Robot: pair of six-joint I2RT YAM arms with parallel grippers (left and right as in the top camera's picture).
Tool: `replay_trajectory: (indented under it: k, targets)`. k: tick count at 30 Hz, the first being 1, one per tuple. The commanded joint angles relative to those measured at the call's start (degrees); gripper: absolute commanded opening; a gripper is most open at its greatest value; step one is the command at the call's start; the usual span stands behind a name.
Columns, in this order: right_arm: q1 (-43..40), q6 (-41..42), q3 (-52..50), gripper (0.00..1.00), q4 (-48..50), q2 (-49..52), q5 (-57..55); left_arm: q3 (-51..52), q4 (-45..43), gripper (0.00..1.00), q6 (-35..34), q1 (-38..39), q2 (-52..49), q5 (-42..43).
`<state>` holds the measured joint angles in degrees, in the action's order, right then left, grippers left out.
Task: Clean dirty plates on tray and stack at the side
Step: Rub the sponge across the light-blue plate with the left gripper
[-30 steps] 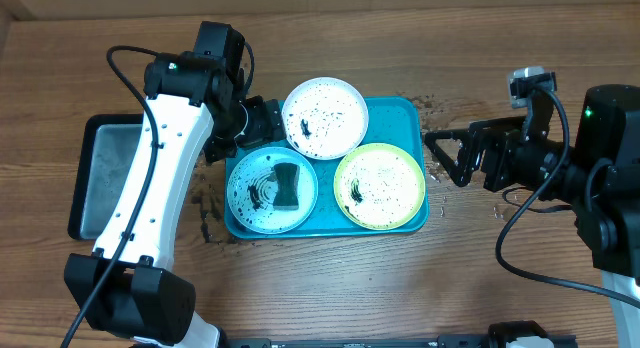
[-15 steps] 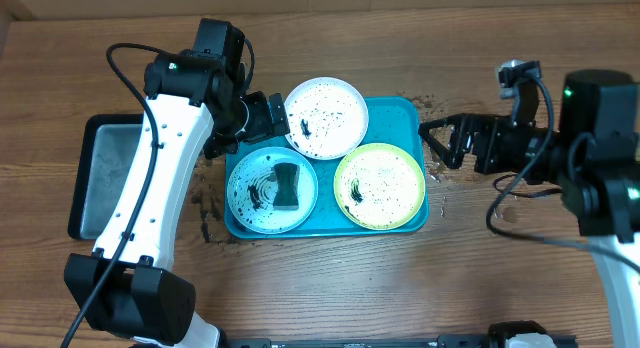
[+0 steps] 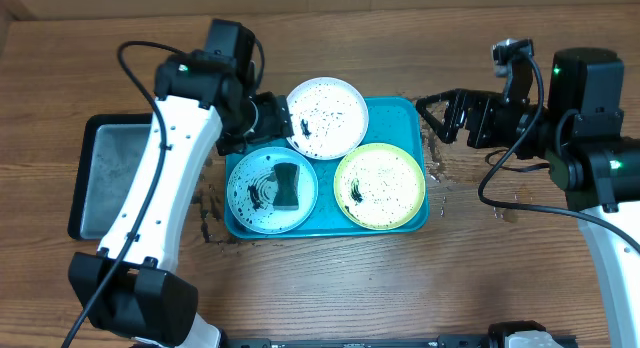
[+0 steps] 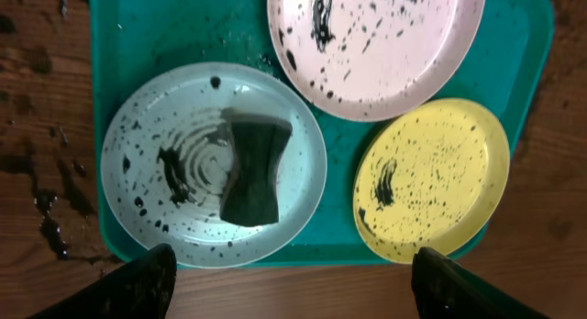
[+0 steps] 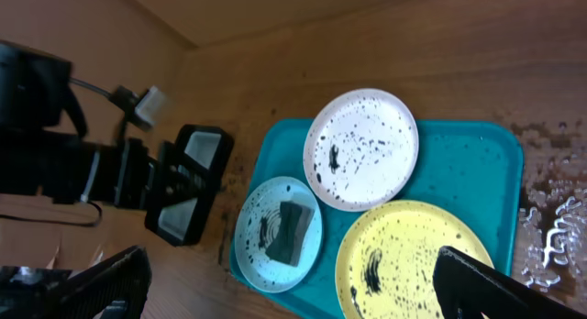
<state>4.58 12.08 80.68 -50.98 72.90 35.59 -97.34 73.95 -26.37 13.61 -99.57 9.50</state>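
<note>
Three speckled plates sit in the blue tray. The pale teal plate, with a dark sponge lying on it, is just ahead of the left gripper, whose jaws are spread wide and empty. The white plate and the lime-green plate lie farther out ahead of those jaws. The right gripper hangs just off the tray's right edge, jaws spread and empty too, the plates out in front of them. Dirt smears mark the table beside the tray. A grey tray lies behind the left gripper.

Right claw farther forward than before.
</note>
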Motion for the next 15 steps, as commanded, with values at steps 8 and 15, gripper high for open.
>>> replay_trajectory:
  k: [8, 15]
  targets:
    - [-0.2, 1.7, 1.2, 1.0, -2.1, 3.0, -0.5, 13.6, -10.5, 0.76, 0.9, 2.7, -0.5, 0.6]
    - [-0.2, 1.7, 1.1, 1.0, -3.8, 6.4, -0.8, 20.8, -17.9, 0.66, -0.5, 3.0, -0.5, 0.7]
